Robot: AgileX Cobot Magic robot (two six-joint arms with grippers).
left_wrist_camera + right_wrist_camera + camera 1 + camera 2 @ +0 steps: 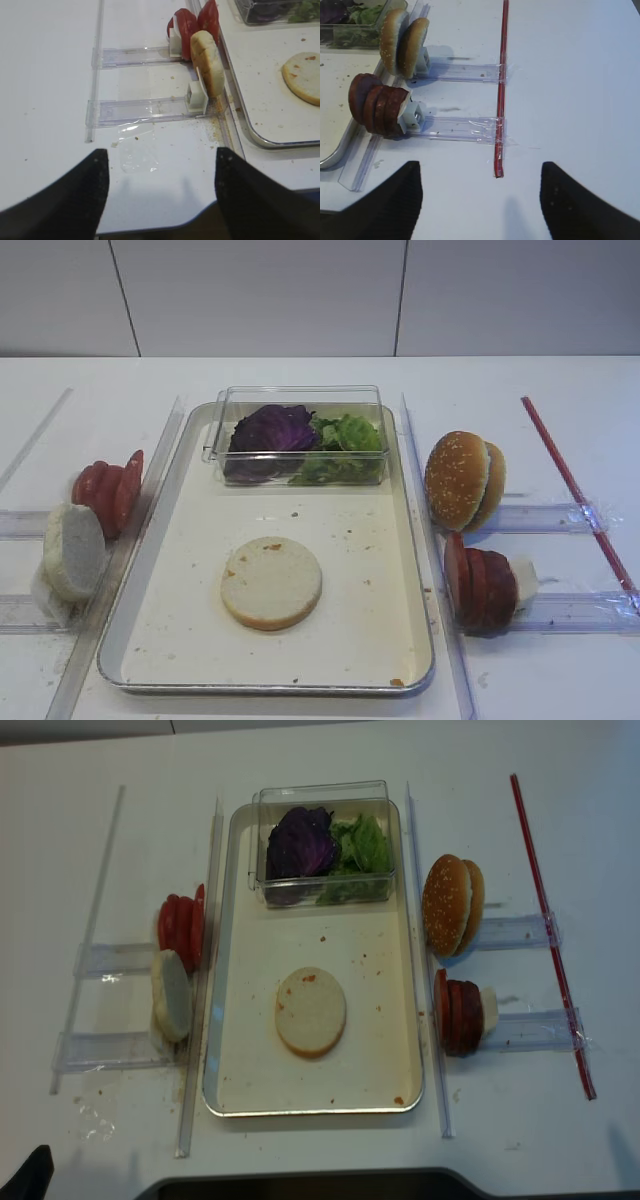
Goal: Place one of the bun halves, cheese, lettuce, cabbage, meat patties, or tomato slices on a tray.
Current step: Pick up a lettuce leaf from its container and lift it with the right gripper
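Tray (pixel 190 615): shiny metal, lying in the middle of the white counter (pixel 540 680), its cream base speckled with crumbs.
Bun half on the tray (pixel 271 582): one pale round half lies flat, cut face up, on the near middle of the base.
Clear box (pixel 300 397): sits at the far end of the tray; the purple cabbage (pixel 272 430) fills its left part and the green lettuce (pixel 345 438) its right, the two touching.
Left of the tray: red tomato slices (pixel 108 490) stand on edge in a clear plastic rack, and a pale bun half (pixel 72 551) stands on edge in the next rack nearer the front, just beside them.
Right of the tray: two sesame-seeded bun tops (pixel 463 480) stand on edge together in a clear rack; nearer the front, dark meat patties (pixel 478 584) stand in a row against a white stop.
Red stick (pixel 575 490): thin, taped across the outer ends of the right-hand racks.
Left end effector (pixel 157 180): its dark fingers are spread wide apart over bare counter, in front of the left racks, holding nothing.
Right end effector (pixel 480 192): fingers likewise wide apart above the counter, near the front end of the red stick, nothing between them.
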